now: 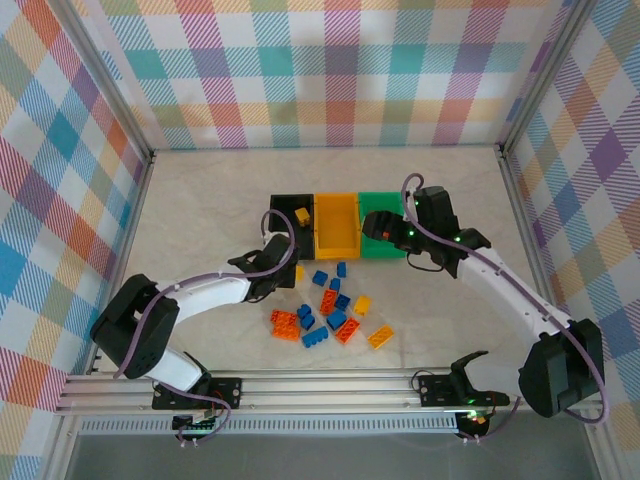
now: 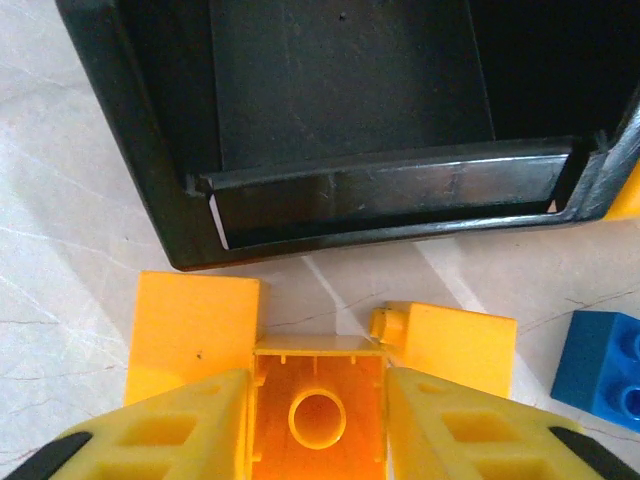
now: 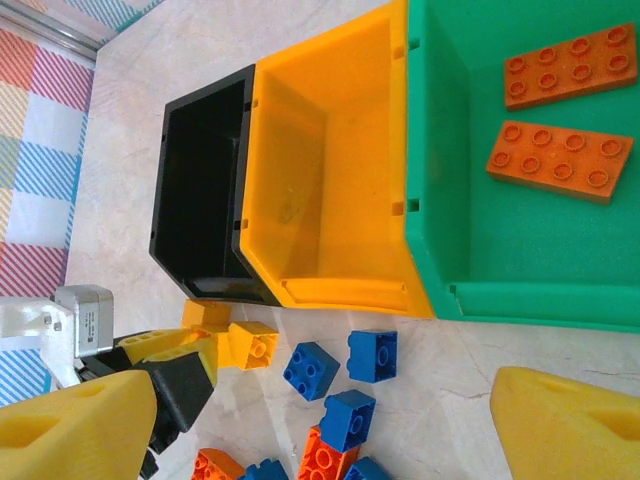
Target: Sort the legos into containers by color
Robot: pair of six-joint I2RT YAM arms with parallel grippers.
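Right wrist: two orange legos [image 3: 565, 66], green bin [image 3: 440, 200].

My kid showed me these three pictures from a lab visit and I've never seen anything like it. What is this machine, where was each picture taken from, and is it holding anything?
It's two robot arms bolted at the near edge of a table, each ending in a two-finger gripper. One picture looks down from overhead; the other two come from small cameras on each wrist.

On the table stand three joined bins: black, yellow and green. In front lie loose legos in blue, orange and yellow. The green bin already holds two orange plates; the overhead picture shows a yellow piece inside the black bin.

The left gripper is closing around a yellow brick, just outside the black bin. The right gripper is open and holds nothing, above the green bin.
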